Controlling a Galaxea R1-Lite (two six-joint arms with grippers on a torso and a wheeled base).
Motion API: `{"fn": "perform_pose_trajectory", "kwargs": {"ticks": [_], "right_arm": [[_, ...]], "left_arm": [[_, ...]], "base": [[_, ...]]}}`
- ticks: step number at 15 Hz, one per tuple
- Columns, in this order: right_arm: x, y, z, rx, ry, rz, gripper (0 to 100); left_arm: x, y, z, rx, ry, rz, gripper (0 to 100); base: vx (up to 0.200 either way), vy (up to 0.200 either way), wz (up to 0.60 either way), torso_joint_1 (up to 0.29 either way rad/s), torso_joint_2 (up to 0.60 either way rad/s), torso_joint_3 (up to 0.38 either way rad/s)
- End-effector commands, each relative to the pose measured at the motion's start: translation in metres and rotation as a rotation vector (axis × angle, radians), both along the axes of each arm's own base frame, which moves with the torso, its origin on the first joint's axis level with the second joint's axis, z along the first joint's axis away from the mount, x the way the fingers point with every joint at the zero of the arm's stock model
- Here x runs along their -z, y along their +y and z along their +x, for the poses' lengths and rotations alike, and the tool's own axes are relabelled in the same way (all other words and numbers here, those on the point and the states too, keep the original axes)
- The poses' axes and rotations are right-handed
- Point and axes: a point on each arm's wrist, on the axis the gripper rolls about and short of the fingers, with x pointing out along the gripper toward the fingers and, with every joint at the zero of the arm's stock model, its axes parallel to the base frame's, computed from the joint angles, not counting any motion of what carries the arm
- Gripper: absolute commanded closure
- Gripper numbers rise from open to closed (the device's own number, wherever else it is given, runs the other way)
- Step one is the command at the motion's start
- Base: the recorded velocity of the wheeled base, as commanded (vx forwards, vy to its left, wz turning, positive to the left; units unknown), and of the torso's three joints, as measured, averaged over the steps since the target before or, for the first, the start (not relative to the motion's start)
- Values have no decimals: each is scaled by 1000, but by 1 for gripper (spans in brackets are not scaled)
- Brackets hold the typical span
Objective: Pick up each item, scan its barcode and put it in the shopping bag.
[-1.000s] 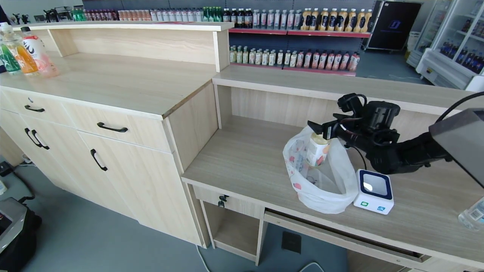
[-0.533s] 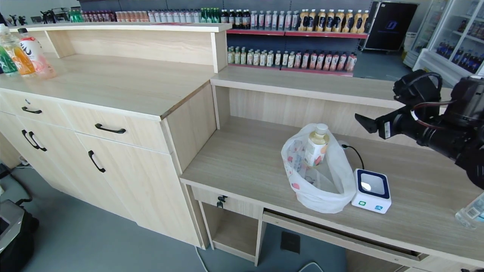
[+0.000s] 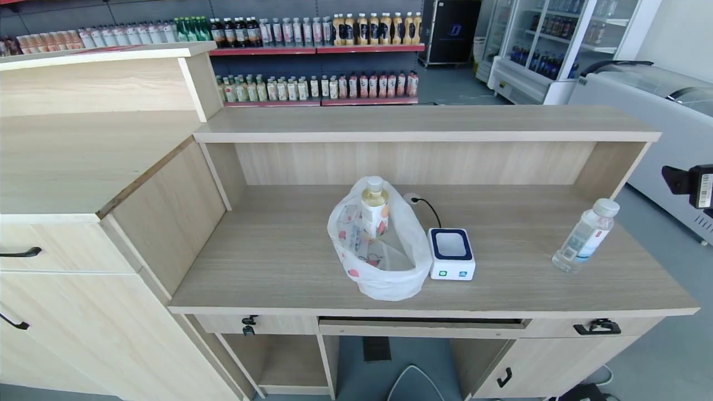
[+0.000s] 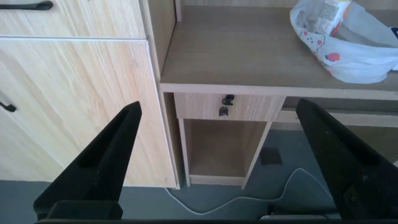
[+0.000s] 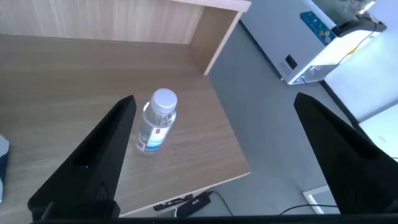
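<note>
You are between items. One pale drink bottle already stands upright inside the shopping bag, so the step in hand is, as I judge it, fetching the next one: the clear water bottle. It stands upright near the right end of the desk, well apart from the scanner, which sits just beside the bag on its right.

Your right gripper has its jaws spread wide and holds nothing. It hangs off the desk's right end, above and beyond the water bottle, and its wrist view looks down on the bottle's cap. Your left gripper is just as wide open and just as empty, low in front of the desk's left part, facing the drawer front.

The next move calls for bringing the right gripper in toward the bottle and closing on its body below the cap, level enough not to tip it (it is tall, narrow and probably light). Leave the label uncovered; I cannot tell where the barcode sits, so you may need to turn the bottle over the scanner window. Then lower it into the free part of the bag's mouth.
</note>
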Motion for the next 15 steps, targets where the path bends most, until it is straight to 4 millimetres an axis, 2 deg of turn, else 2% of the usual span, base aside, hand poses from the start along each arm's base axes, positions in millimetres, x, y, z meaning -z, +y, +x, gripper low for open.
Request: {"fn": "perform_pose_trajectory", "kwargs": {"ticks": [1,3,4,5,6,10,13,15], "right_arm": [[47,-21,26,44,80,140,0],[91,-33,44,-94,150,211,0],[104,-37,47,-143,155,226,0],[129,-44,53,-204,154,241,0],[139,-47,60,-216,163,243,0],[159,-59,70,-187,185,252,0],[163,-76,74,-146,175,205,0],[165,-80,82,-144,163,197,0]], "left_arm": [[0,0,0,-1,2,0,0],[0,0,0,-1,2,0,0],[0,0,0,-1,2,0,0],[0,0,0,-1,2,0,0],[0,0,0,-1,2,0,0],[0,0,0,-1,2,0,0],[0,0,0,-1,2,0,0],[0,0,0,-1,2,0,0]], "base": [[0,0,0,0,0,0],[0,0,0,0,0,0],[0,0,0,0,0,0],[0,0,0,0,0,0],[0,0,0,0,0,0],[0,0,0,0,0,0],[0,0,0,0,0,0],[0,0,0,0,0,0]]}}
